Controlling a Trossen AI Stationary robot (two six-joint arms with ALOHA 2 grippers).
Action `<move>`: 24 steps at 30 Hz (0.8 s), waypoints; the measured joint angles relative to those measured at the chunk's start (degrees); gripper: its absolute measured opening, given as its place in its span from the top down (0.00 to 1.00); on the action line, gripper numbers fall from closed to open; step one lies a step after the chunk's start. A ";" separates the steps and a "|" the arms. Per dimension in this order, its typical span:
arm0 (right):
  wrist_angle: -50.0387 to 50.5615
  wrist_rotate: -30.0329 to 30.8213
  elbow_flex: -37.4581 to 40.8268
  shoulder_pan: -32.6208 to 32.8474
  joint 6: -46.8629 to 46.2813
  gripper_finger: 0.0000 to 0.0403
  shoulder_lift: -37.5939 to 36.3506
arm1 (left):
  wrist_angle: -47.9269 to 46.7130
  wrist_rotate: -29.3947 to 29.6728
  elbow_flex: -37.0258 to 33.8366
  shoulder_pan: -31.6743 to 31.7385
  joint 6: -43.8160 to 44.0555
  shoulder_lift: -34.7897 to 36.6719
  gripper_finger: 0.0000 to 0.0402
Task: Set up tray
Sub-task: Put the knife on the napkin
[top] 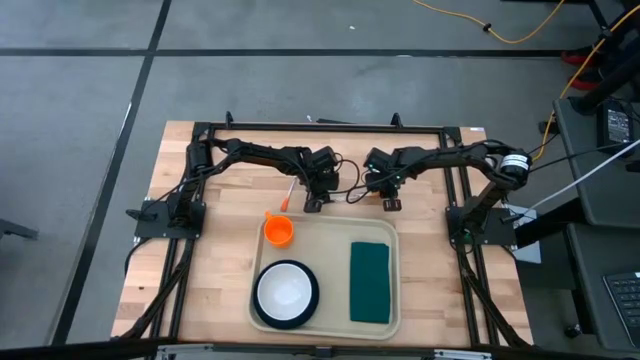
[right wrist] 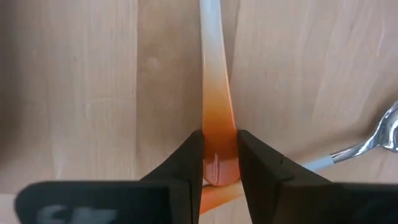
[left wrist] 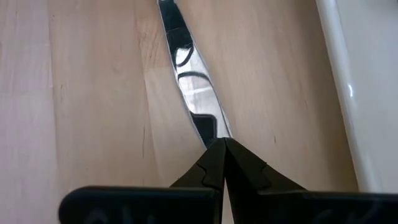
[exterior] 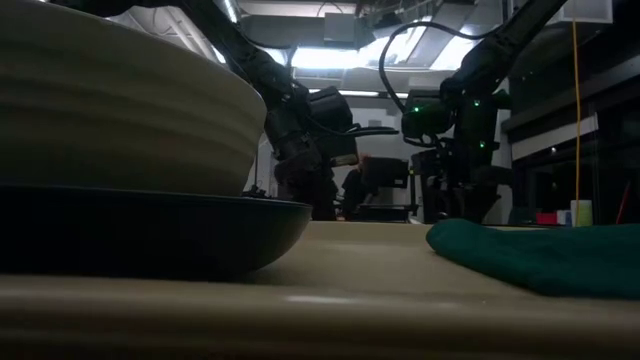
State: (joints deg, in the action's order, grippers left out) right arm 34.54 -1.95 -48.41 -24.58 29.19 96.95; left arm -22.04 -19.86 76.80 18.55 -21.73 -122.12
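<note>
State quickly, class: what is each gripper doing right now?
Left gripper: shut on the metal utensil lying on the table.
Right gripper: closing around the orange utensil handle.

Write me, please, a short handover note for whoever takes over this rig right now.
Left claw: shut, tips at the end of a shiny metal utensil on the table beside the tray; grip unclear.
Right claw: part open around an orange handle lying on the table; a spoon lies nearby.
Done: cup, bowl on plate, and napkin are in the tray.
Left: the cutlery is not yet in the tray.
</note>
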 joint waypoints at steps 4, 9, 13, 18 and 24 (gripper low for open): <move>1.05 0.43 -0.89 0.00 0.04 0.78 -0.15 | 0.71 -1.02 0.06 -0.02 0.09 -0.45 1.00; 2.03 0.75 -1.59 -0.02 0.04 0.78 -0.17 | 1.94 -1.22 0.06 -0.07 0.18 -0.64 1.00; 2.56 0.93 -1.98 0.00 0.02 0.78 -0.20 | 1.94 -1.22 0.06 -0.07 0.14 -0.64 1.00; 3.86 1.17 -3.32 0.00 -0.12 0.78 -0.09 | 2.38 -1.03 0.06 -0.09 0.12 -0.73 1.00; 4.98 2.81 -5.67 -0.02 -0.37 0.82 -0.07 | 2.47 -0.85 0.06 -0.13 0.05 -0.75 1.00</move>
State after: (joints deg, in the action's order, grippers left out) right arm 39.52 0.86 -54.08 -24.60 28.82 96.88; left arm -19.57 -20.71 76.86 18.41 -21.67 -122.87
